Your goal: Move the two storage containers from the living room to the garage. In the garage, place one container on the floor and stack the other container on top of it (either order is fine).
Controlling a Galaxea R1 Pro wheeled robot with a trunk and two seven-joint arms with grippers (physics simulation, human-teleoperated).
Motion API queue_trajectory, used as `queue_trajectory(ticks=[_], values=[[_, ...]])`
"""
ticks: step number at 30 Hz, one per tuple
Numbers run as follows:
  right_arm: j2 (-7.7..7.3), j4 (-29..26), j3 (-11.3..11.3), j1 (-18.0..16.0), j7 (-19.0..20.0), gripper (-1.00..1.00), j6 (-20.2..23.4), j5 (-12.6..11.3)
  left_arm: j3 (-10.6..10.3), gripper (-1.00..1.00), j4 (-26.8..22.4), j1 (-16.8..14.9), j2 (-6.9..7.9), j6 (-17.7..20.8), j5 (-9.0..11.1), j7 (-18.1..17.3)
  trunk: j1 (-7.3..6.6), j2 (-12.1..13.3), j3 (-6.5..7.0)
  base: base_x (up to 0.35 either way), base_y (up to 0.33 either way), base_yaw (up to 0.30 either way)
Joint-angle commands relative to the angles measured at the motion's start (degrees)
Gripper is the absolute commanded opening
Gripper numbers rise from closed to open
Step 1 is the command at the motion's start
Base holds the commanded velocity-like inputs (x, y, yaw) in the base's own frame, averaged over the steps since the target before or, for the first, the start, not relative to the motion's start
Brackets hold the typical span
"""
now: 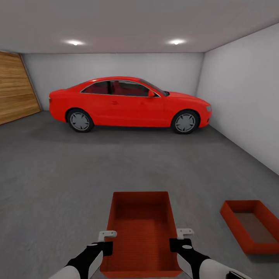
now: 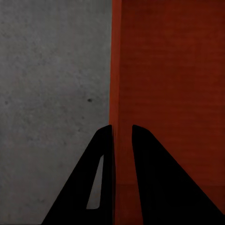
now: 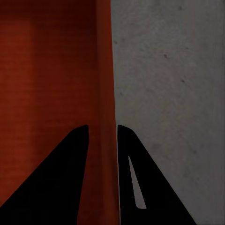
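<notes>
I am in the garage, over its dark grey floor [image 1: 58,174]. One red-orange storage container [image 1: 141,228] is straight in front of me, held between both arms with its open top up. My left gripper [image 1: 106,243] is shut on its left wall, and in the left wrist view the two fingers of that gripper [image 2: 122,127] straddle the thin wall [image 2: 123,70]. My right gripper [image 1: 176,241] is shut on the right wall, which also runs between its fingers in the right wrist view [image 3: 102,126]. The other storage container [image 1: 252,224] rests on the floor to the right, apart from the first.
A red car [image 1: 128,102] is parked across the back of the room. The brown plank door [image 1: 15,89] is at the left and a plain white wall [image 1: 244,97] runs along the right. Bare floor lies between me and the car.
</notes>
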Motion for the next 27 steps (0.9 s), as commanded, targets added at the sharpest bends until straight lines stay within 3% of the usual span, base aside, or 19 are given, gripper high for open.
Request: queue_trajectory(ticks=[1, 27], values=[[-0.16, 1.5, 1.12, -0.02, -0.22, -1.0, -0.09, -0.88, -1.59, -1.0, -0.22, -0.02, 0.04, 0.32, 1.17, 0.19, 0.04, -0.04, -0.07, 0.321, 0.0, 0.0], [-0.24, 1.51, 1.07, -0.01, -0.25, -1.0, -0.09, -0.88, -1.58, -1.0, -0.19, -0.02, 0.04, 0.23, 1.18, 0.19, 0.04, -0.04, -0.07, 0.321, 0.0, 0.0]])
